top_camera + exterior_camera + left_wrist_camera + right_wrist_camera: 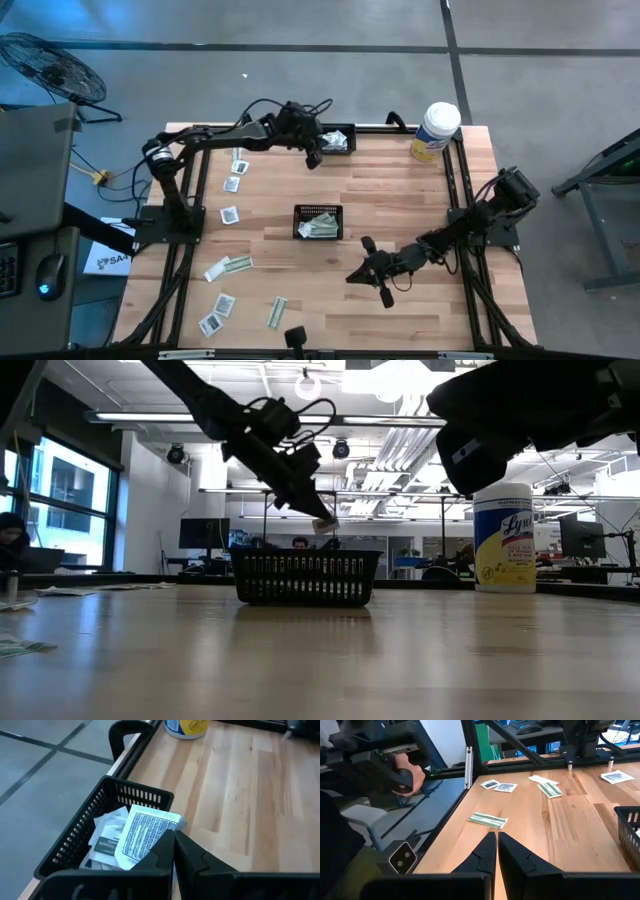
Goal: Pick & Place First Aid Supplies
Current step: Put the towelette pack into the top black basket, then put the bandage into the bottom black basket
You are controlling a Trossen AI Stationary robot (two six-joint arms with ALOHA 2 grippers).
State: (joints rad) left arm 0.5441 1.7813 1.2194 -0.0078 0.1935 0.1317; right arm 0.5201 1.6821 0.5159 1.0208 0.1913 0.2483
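Left gripper is positioned over the far edge of the table, directly above the far basket. Its fingers are pressed together on a square white packet with dark print, which hangs over the basket opening. In the low view the same packet is clear of the basket rim. More white packets lie inside this basket.

Right gripper hovers near the front edge of the table, toward the right side. Its fingers are closed against each other and hold nothing.

Centre basket stands at the middle of the table and contains green-and-white strips.

Loose supplies lie along the left side of the table:
- square white packets toward the left edge;
- a green-and-white strip nearer the front-left;
- another strip close to the front edge, also seen from the right wrist.

White-and-yellow canister stands upright at the far right corner.

A person's hand shows beyond the table edge in the right wrist view.
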